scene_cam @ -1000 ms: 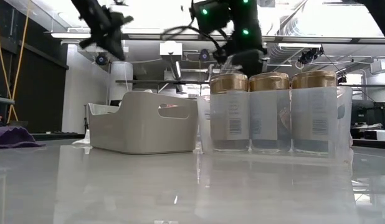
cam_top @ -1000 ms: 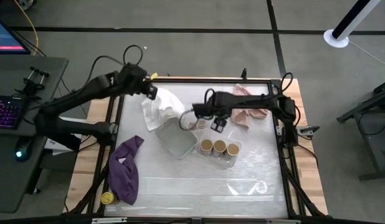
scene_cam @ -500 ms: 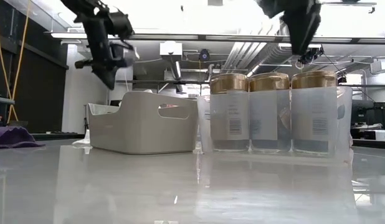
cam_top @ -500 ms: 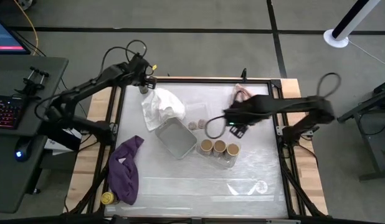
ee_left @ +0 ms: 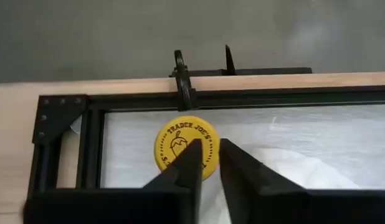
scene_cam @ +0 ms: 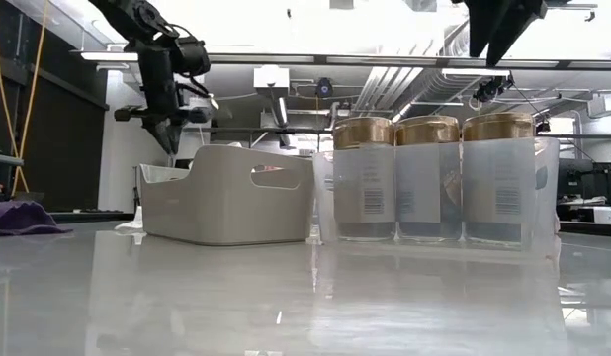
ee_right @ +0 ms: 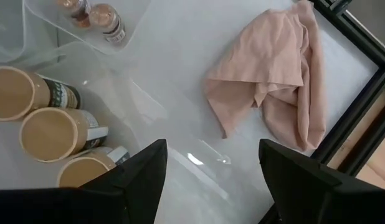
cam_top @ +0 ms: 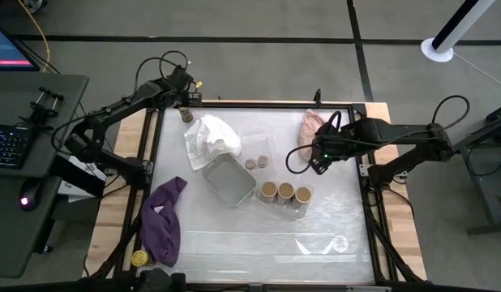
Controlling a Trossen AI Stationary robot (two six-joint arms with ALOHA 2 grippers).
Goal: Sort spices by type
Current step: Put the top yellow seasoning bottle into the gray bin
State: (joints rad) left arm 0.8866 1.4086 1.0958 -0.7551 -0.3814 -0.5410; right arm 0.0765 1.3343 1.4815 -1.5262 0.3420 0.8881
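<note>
Directly under left gripper (ee_left: 207, 163): yellow-lid jar (ee_left: 185, 147) (table corner).

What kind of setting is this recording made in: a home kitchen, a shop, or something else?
Most likely a robotics lab or workshop, not a kitchen. The table is a framed test bench on a bare grey floor, a desk with a keyboard stands beside it, and exposed ceiling ducts show behind.

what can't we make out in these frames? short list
- Yellow-lid jar body, left wrist view: only the lid shows, partly behind the left gripper fingers; jaws nearly closed, contact unclear.
- Second yellow-lid jar, high view: half under the purple cloth.
- Two tiny jars, right wrist view: cut off by the edge; contents unreadable.
- Right gripper: open, empty.
- Grey tray interior, low view: hidden by its wall.
</note>
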